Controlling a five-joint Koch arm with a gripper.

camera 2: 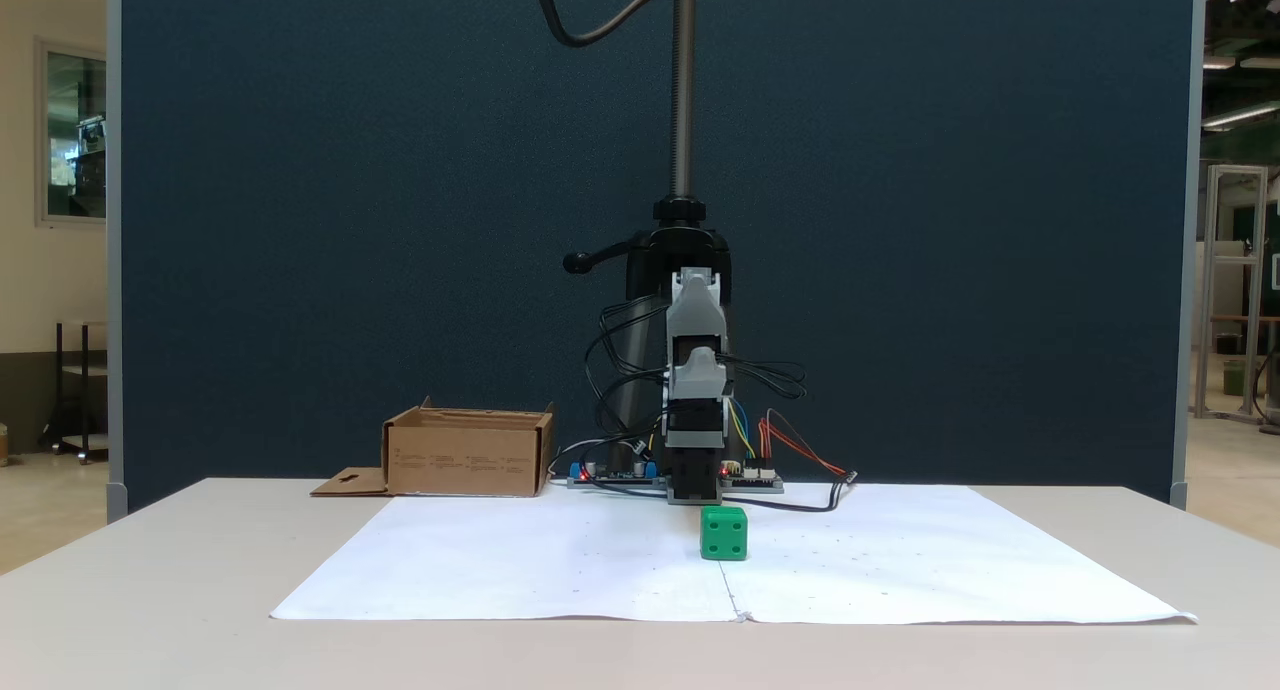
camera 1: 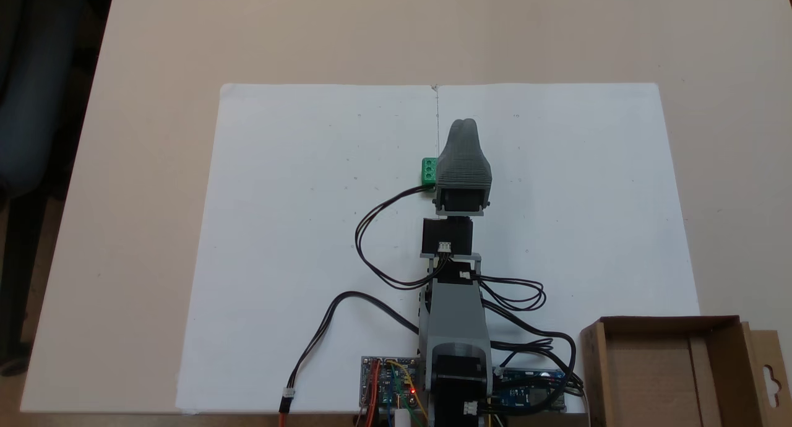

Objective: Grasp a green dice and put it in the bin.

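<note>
The green dice (camera 1: 428,171) (camera 2: 724,532) rests on the white paper near its centre crease. In a fixed view from above, my grey gripper (camera 1: 464,130) reaches past it, and the gripper's left flank overlaps the dice's right edge. From the front, the arm (camera 2: 696,370) faces the camera above and behind the dice, which stands free with nothing touching it. Only the gripper's upper jaw shows, so I cannot tell whether it is open or shut. The bin (camera 1: 674,322) (camera 2: 465,458), a brown cardboard box, stands beside the arm's base.
White paper (camera 1: 309,229) covers the middle of the beige table. Black cables (camera 1: 371,241) loop off the arm's left and right sides. Circuit boards (camera 1: 387,380) lie at the arm's base. A dark partition (camera 2: 350,220) stands behind the table.
</note>
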